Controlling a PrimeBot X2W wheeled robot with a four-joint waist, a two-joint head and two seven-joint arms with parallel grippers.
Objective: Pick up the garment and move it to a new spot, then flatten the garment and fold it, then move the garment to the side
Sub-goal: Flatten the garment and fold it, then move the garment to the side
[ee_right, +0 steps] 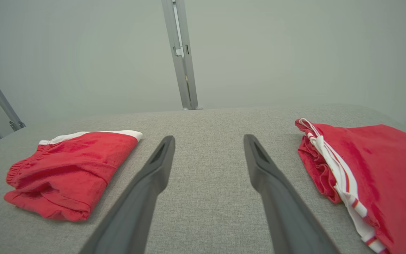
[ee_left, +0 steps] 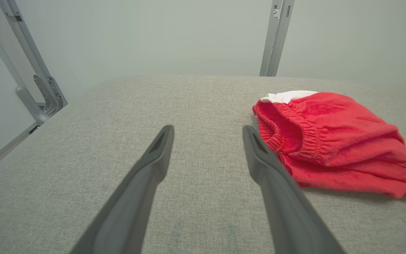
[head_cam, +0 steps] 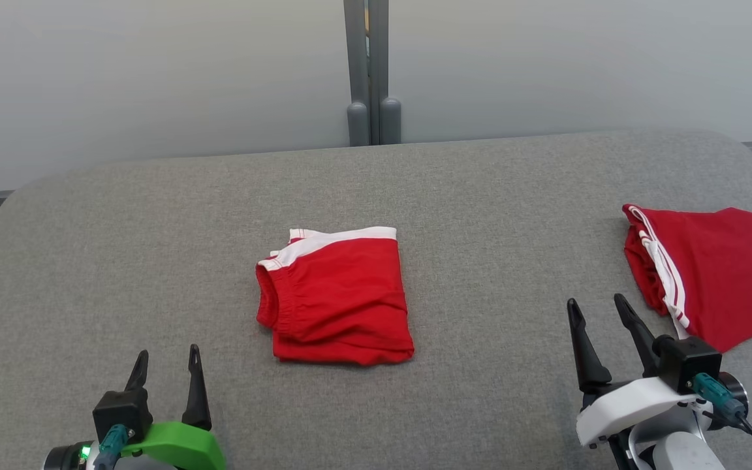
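I am holding my left gripper (head_cam: pixel 167 354), two long dark tapered fingers on a green plastic wrist mount, low at my left side, its jaws spread wide and gripping nothing. My right gripper (head_cam: pixel 596 301), dark-fingered on a white wrist, is pointing forward, likewise gaping and empty.

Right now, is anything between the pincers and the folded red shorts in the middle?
Nothing visible. Only bare grey surface lies between the folded red shorts and the open left pincer or right pincer. The striped red garment lies off to the right.
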